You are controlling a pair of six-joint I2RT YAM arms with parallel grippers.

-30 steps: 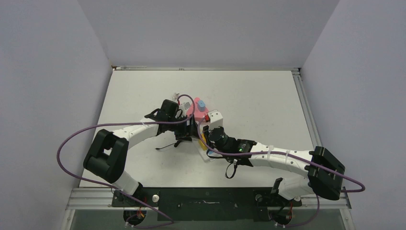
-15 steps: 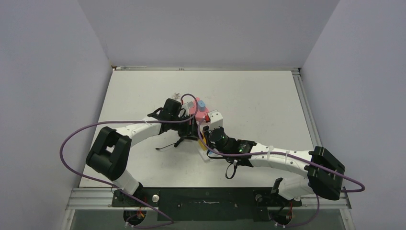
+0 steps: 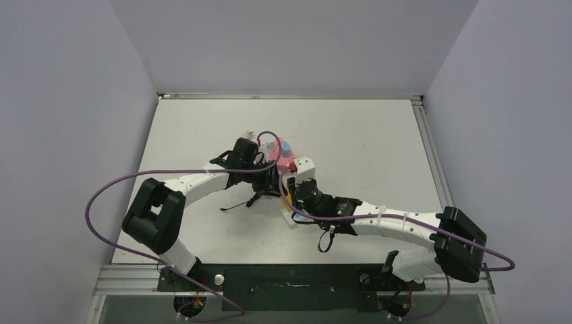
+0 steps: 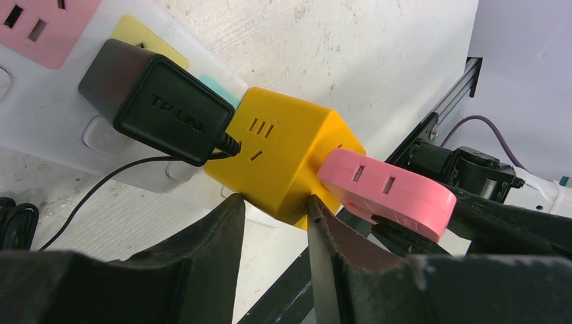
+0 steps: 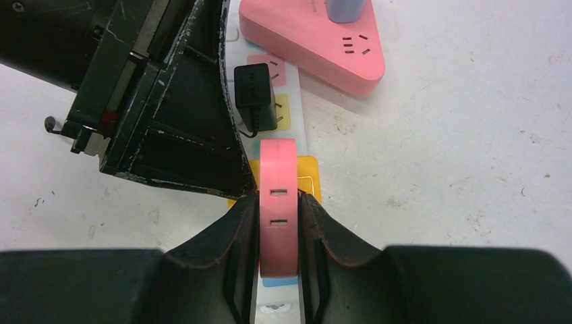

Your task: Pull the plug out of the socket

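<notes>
The socket, a long white power strip (image 4: pixel 47 131), lies on the table and also shows in the right wrist view (image 5: pixel 301 128). A yellow cube adapter (image 4: pixel 283 155) sits in it, with a flat pink plug (image 4: pixel 386 192) stuck into the cube's side. My right gripper (image 5: pixel 278 219) is shut on the pink plug (image 5: pixel 278 169), one finger on each flat face. My left gripper (image 4: pixel 275 210) has its fingers pressed against the yellow cube's lower corner, one on each side. In the top view both grippers, left (image 3: pixel 265 179) and right (image 3: pixel 291 185), meet at the strip (image 3: pixel 291 217).
A black TP-LINK adapter (image 4: pixel 162 101) is plugged into the strip beside the cube, and its thin black cord (image 3: pixel 236 204) trails left. A pink triangular power strip (image 5: pixel 317 37) with a blue plug (image 5: pixel 344 8) lies just beyond. Table rails run along the edges.
My left wrist has shifted slightly toward the far side and right, closer onto the strip. The right arm has barely moved and still holds the pink plug.
</notes>
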